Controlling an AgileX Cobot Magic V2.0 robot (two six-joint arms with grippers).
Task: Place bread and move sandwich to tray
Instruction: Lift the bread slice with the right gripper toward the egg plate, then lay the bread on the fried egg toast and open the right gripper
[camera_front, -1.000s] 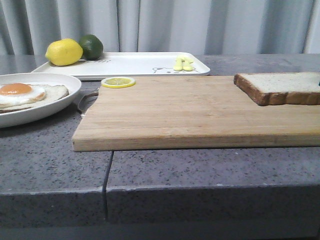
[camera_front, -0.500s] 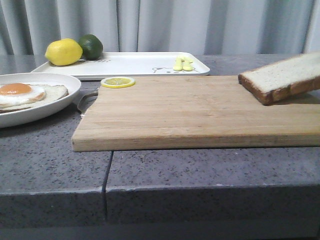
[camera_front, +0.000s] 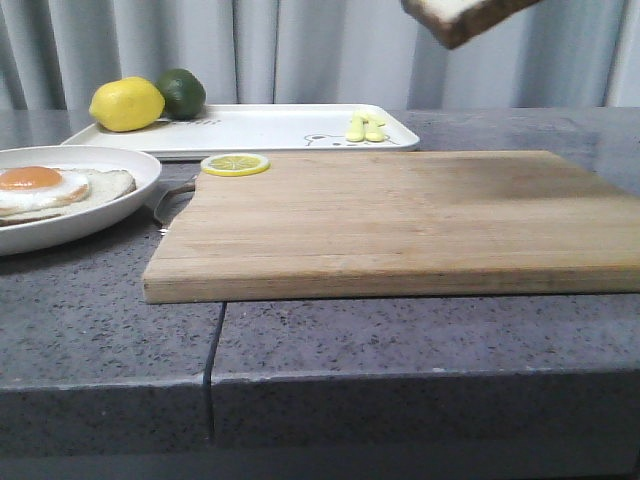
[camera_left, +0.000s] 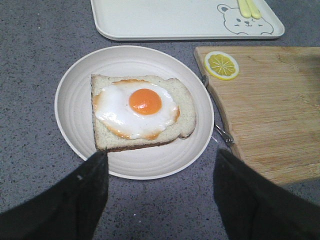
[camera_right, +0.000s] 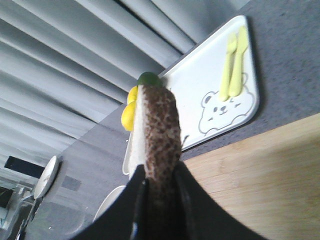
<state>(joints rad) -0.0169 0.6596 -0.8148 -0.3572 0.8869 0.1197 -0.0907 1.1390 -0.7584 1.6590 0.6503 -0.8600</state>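
I have the bread (camera_front: 463, 17) up in the air, high over the far right of the board (camera_front: 390, 220), only its lower corner showing at the top of the front view. In the right wrist view the right gripper (camera_right: 159, 192) is clamped on its crust edge, the slice standing on end between the two fingers. My left gripper (camera_left: 160, 170) hangs above the plate (camera_left: 75, 105), its fingers wide apart and holding nothing.

As I judge it, the pick is done and the rest is not. The sandwich (camera_left: 142, 111) is open: one slice with a fried egg on it, yolk up, no top. I have to carry the bread across to the plate, lay it on the egg, then move the finished sandwich to the tray (camera_front: 270, 130), which lies behind the board.

The count: two bread slices in all, one held and one under the egg; one egg; one plate; one board; one tray. On the tray's far left sit one lemon (camera_front: 127, 104) and one lime (camera_front: 182, 92), and near the bear drawing two small yellow utensils (camera_front: 366, 128). One lemon slice (camera_front: 235, 164) lies on the board's far-left corner.
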